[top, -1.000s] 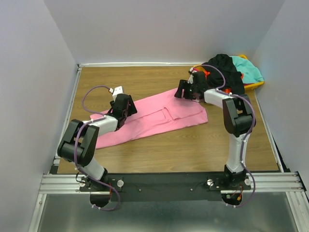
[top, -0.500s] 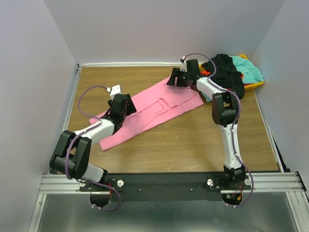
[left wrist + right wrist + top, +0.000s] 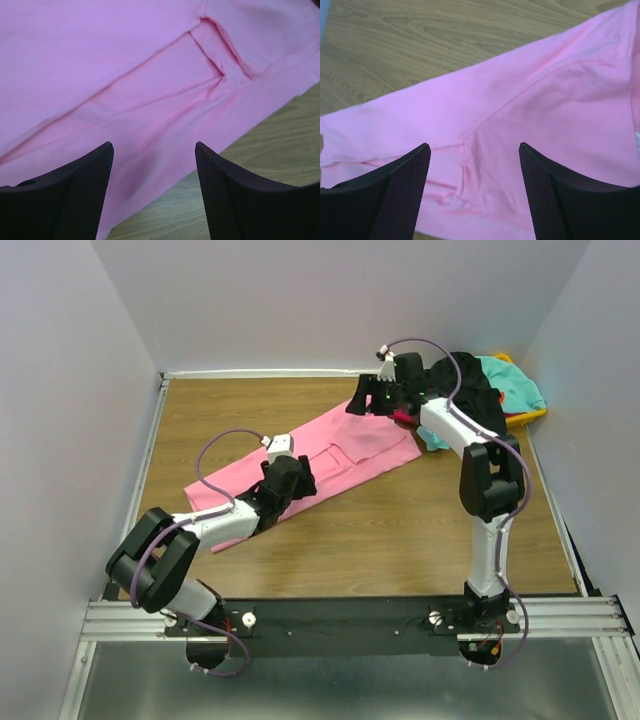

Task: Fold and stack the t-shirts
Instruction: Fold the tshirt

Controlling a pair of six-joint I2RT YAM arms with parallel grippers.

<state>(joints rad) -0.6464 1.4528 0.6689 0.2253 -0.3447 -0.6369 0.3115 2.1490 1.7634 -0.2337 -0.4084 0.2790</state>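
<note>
Left hand (image 3: 152, 148) is spread wide with nothing in it, just hanging over the near edge of the pink shirt (image 3: 125, 75), with a sleeve crease showing ahead of it and a bit of bare desk (image 3: 280, 150) off to one side. Right hand (image 3: 472, 147) is the same deal, jaws well apart and empty, looking down on the far right end of that shirt, wood showing past the cloth edge. From the top camera the left hand (image 3: 300, 482) sits around the middle of the shirt's near side and the right hand (image 3: 358, 405) is up at its far right corner. The pink shirt (image 3: 340, 455) lies on the desk (image 3: 400, 530) as a long slanted strip from near left to far right. Past the right hand, in the back right corner, a black shirt (image 3: 470, 385) and a teal shirt (image 3: 515, 380) are heaped on a yellow bin (image 3: 532, 417)
</note>
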